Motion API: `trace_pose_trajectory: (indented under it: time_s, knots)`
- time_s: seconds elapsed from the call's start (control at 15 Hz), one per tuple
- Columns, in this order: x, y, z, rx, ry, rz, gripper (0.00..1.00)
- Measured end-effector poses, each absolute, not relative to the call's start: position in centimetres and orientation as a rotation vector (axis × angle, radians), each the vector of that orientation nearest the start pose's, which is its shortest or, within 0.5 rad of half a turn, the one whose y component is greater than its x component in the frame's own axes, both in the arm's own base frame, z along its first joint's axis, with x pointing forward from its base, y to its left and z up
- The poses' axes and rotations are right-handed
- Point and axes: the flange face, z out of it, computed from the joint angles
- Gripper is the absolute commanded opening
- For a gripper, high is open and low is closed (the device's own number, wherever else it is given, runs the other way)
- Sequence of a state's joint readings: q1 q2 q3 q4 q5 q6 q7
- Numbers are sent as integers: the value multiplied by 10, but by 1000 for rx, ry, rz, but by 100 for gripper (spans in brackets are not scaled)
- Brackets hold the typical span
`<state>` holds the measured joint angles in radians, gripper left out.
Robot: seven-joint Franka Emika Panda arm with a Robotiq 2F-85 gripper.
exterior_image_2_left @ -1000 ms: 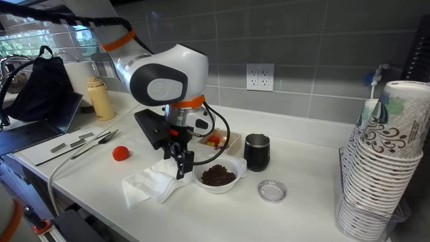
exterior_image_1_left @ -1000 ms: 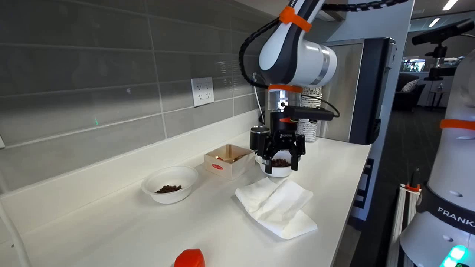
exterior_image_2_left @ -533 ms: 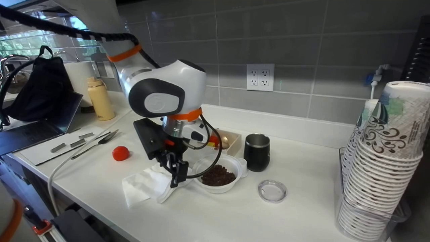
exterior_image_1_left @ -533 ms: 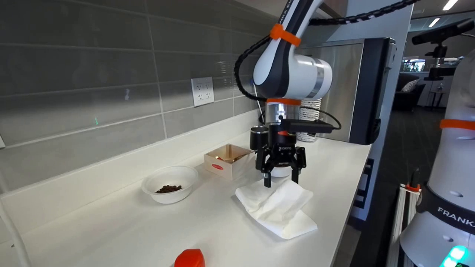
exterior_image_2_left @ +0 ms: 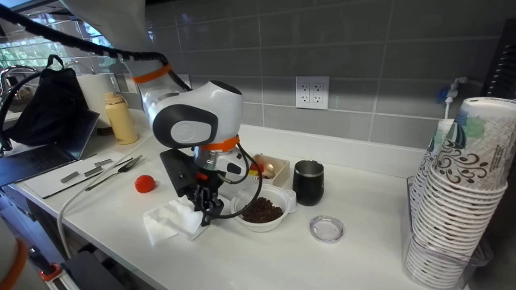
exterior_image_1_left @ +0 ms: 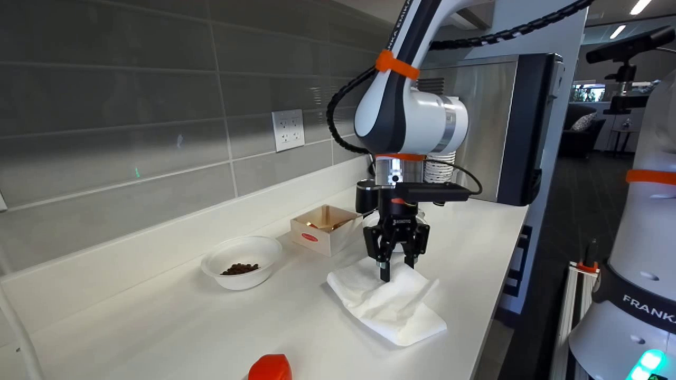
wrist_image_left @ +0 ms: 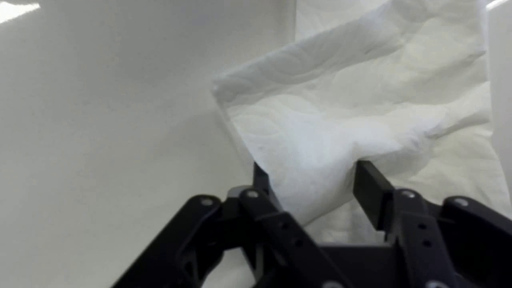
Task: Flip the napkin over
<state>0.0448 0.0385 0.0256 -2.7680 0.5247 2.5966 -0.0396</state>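
I have my gripper [wrist_image_left: 313,178] down at the napkin [wrist_image_left: 380,94], jaws apart, a raised fold between them. White bowl [exterior_image_2_left: 258,228] just beside.

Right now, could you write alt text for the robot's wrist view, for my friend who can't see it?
At the bottom, a black gripper has its two fingers apart, with a raised fold of a creased white napkin between them. More of the napkin spreads toward the upper right, and pale countertop fills most of the left side.
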Motion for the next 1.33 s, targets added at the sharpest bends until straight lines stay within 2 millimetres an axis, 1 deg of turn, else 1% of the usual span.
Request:
trace_pose_trajectory:
  time_s: [0.2, 0.27, 0.4, 0.53, 0.73, 0.93, 1.13, 1.33]
  knots:
    - [370, 21, 195, -2893, 492, 258, 4]
    - [373, 23, 200, -2920, 474, 247, 0]
    - [377, 28, 209, -2995, 449, 248, 0]
    - [374, 34, 217, -3080, 446, 295, 1]
    - [354, 50, 234, -3195, 467, 473, 1]
    - [325, 84, 258, -3290, 437, 645, 1]
    - [295, 122, 280, -3405, 388, 697, 1]
    - [271, 148, 291, -3523, 427, 672, 1]
